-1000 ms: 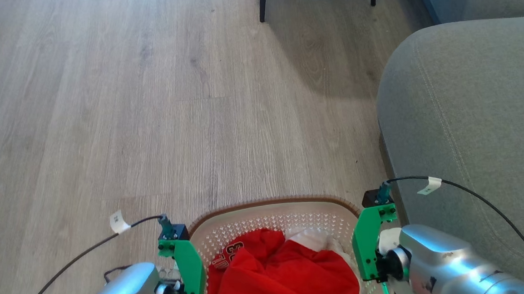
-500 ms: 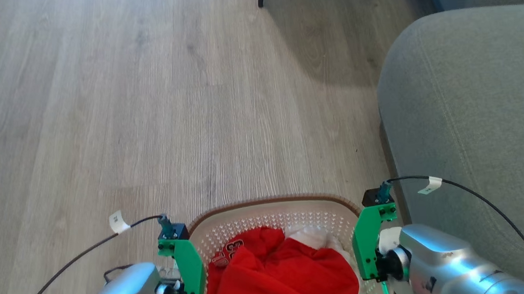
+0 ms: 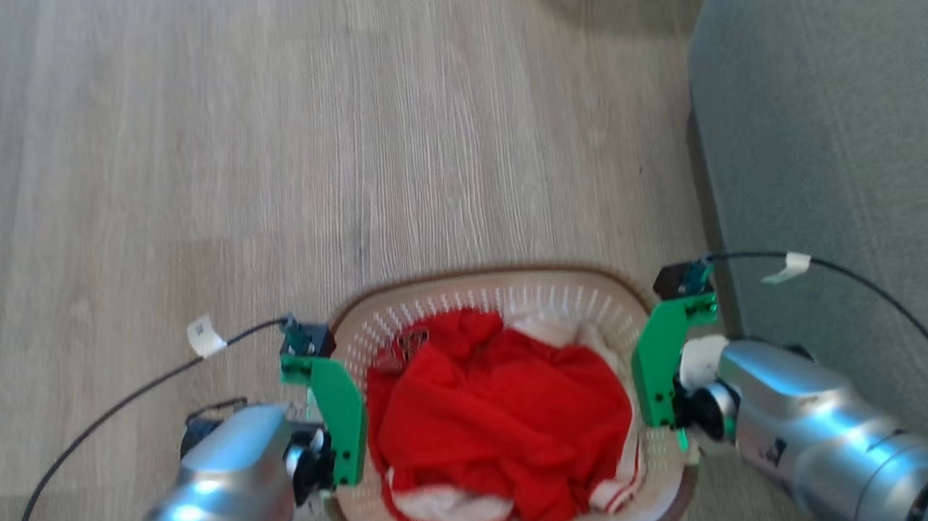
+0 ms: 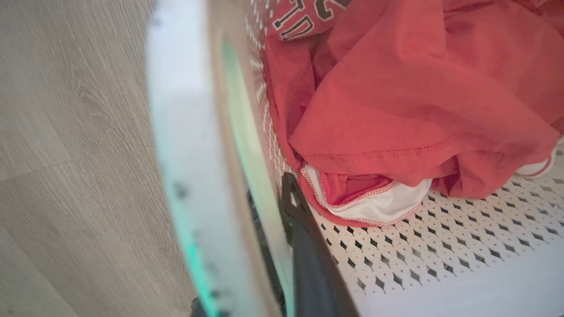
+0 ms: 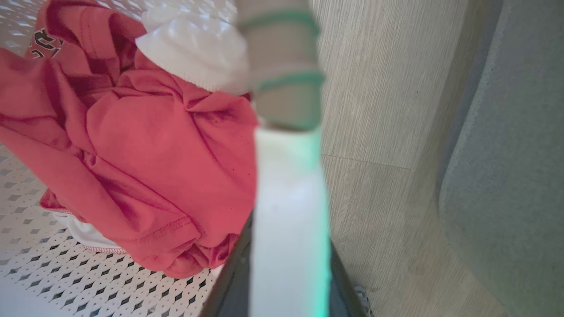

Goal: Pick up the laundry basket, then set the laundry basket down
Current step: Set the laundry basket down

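While left gripper and right gripper each clamp a side of the laundry basket, red garment lettering is cropped and unreadable.

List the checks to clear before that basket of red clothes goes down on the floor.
1. Left jaws on the cream-white perforated plastic laundry basket: ok, one dark finger sits inside the wall, rim clamped.
2. Right jaws on its white side handle: ok, closed around it.
3. Crumpled red-and-white clothes contained: ok, all inside the brown rim.
4. Grey-brown wood plank floor ahead: ok, bare planks.
5. Gap to the grey upholstered sofa: cannot tell, right forearm runs close beside it.
6. Basket height above floor: cannot tell.
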Robot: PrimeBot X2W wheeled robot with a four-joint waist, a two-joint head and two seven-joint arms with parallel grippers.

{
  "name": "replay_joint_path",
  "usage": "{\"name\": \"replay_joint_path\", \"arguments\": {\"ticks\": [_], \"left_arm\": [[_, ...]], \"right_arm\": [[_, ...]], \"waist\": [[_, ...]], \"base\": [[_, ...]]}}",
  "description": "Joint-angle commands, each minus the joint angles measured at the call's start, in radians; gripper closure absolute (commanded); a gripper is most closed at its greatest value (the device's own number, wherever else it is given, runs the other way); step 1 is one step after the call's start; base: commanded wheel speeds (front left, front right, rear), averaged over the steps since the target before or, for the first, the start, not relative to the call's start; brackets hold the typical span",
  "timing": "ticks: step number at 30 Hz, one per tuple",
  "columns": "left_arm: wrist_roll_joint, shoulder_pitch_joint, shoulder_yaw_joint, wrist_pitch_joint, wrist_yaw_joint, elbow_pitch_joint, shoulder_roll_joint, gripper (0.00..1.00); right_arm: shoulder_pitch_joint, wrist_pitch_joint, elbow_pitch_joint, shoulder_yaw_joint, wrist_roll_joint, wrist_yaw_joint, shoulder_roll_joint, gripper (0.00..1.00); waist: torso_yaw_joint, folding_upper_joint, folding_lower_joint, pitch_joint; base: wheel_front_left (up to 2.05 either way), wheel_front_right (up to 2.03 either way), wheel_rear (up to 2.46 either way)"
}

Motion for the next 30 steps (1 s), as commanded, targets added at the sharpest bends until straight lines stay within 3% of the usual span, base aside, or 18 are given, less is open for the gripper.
{"name": "replay_joint_path", "arguments": {"ticks": [1, 17, 30], "left_arm": [[0.028, -0.078, 0.007, -0.041, 0.000, -0.005, -0.006, 1.00], [0.069, -0.233, 0.008, -0.192, 0.086, -0.073, -0.019, 1.00], [0.105, -0.307, 0.007, -0.262, 0.143, -0.113, -0.019, 1.00]], "right_arm": [[-0.025, -0.021, -0.042, 0.009, -0.007, 0.017, 0.009, 1.00], [-0.174, -0.174, -0.068, -0.008, 0.016, 0.017, -0.074, 1.00], [-0.234, -0.242, -0.076, -0.002, 0.022, 0.017, -0.086, 1.00]], "waist": [[0.000, 0.0000, -0.0001, 0.080], [0.007, 0.0000, -0.0001, 0.421], [0.002, 0.0000, -0.0001, 0.574]], "base": [[0.00, 0.00, 0.00], [0.00, 0.00, 0.00], [0.00, 0.00, 0.00]]}}
